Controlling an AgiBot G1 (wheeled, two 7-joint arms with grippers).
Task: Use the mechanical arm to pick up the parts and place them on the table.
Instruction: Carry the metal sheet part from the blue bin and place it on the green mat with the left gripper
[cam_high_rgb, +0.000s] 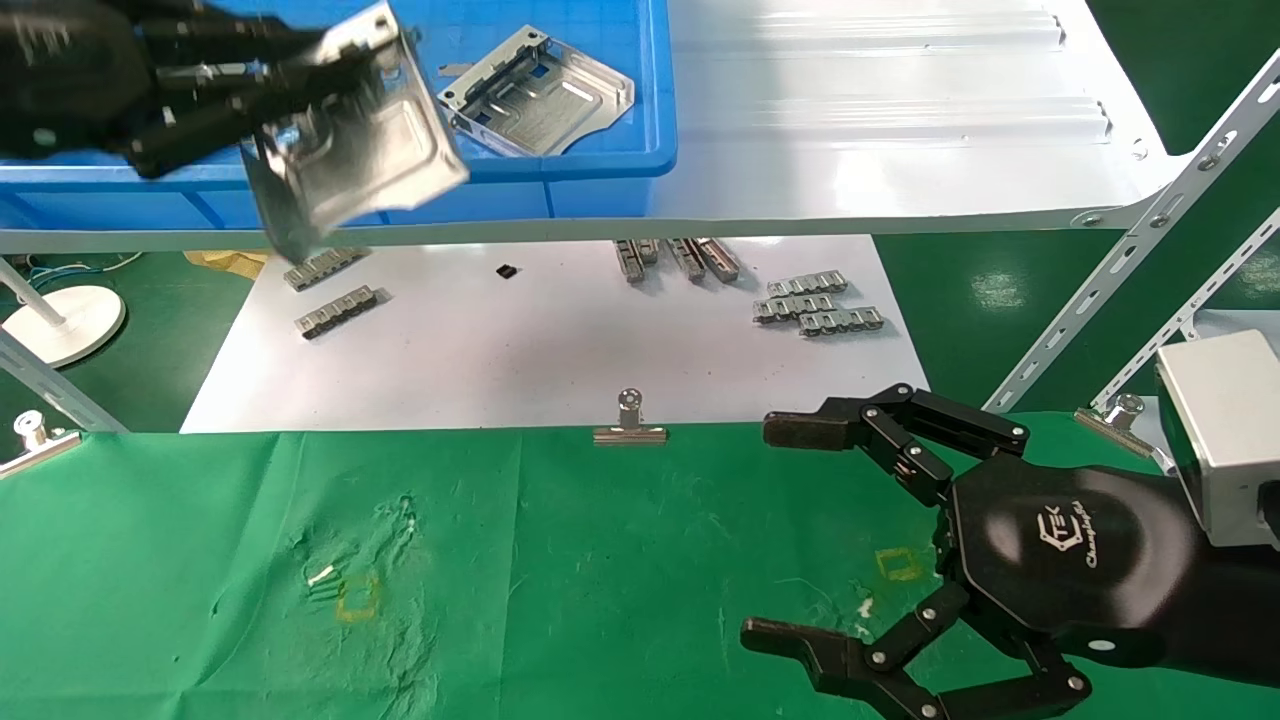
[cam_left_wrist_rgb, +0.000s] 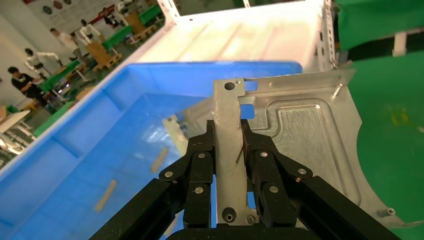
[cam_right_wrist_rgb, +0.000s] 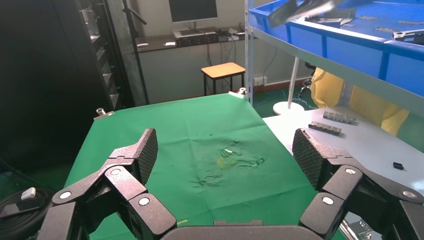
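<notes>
Left hand (cam_high_rgb: 250, 100) pinches one part (cam_high_rgb: 355, 145) by its edge, tilted, over the tray's (cam_high_rgb: 600, 160) near rim, far left. Table (cam_high_rgb: 560, 580) lies nearer and lower. Another part (cam_high_rgb: 540, 92) probably rests in the tray. Right hand (cam_high_rgb: 850, 540) hovers spread, near right.

blue plastic tray (cam_high_rgb: 560, 175) on glossy white shelf (cam_high_rgb: 900, 150), small grey linked strips (cam_high_rgb: 818, 305) on white sheet below, silver binder clip (cam_high_rgb: 629, 423) at cloth edge, white round stand base (cam_high_rgb: 62, 322) far left
</notes>
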